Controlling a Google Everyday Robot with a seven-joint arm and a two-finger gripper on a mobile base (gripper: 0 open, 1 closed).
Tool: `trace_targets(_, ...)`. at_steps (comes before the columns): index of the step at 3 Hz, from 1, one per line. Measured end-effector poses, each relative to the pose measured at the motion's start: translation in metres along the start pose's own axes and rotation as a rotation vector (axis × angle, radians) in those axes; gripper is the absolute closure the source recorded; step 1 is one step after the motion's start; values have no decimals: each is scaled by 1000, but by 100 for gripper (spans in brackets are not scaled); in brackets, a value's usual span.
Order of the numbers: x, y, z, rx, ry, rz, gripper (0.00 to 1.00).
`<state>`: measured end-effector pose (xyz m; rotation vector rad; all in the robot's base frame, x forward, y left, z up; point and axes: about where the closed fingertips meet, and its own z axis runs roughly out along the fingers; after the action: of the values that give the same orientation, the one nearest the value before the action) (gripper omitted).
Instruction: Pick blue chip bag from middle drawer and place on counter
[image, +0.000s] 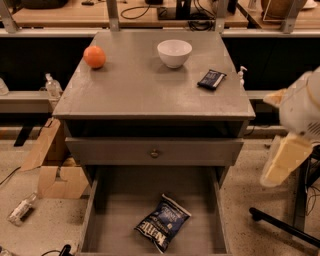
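The blue chip bag (162, 222) lies flat on the floor of the open middle drawer (92, 212), near its front and slightly right of centre, white band toward the front. The grey counter (150, 90) is the cabinet top above it. My gripper (285, 160), a pale cream part hanging from the white arm (302, 105), is at the right edge, beside the cabinet, level with the closed drawer and well right of and above the bag. It holds nothing that I can see.
On the counter stand an orange (94, 56), a white bowl (174, 52) and a small dark wrapped bar (211, 79). A closed drawer with a knob (155, 153) sits above the open one. A cardboard box (55, 172) and a bottle (20, 209) are on the left floor; a black stand leg (285, 225) is on the right.
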<state>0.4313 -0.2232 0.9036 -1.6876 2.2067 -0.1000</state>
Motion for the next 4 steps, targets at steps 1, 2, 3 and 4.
trace_targets(1,31,29,77,-40,-18,15,0)
trace_targets(2,46,36,147,-33,-47,34,0)
trace_targets(3,46,19,190,29,-82,54,0)
trace_targets(4,41,9,194,66,-105,55,0)
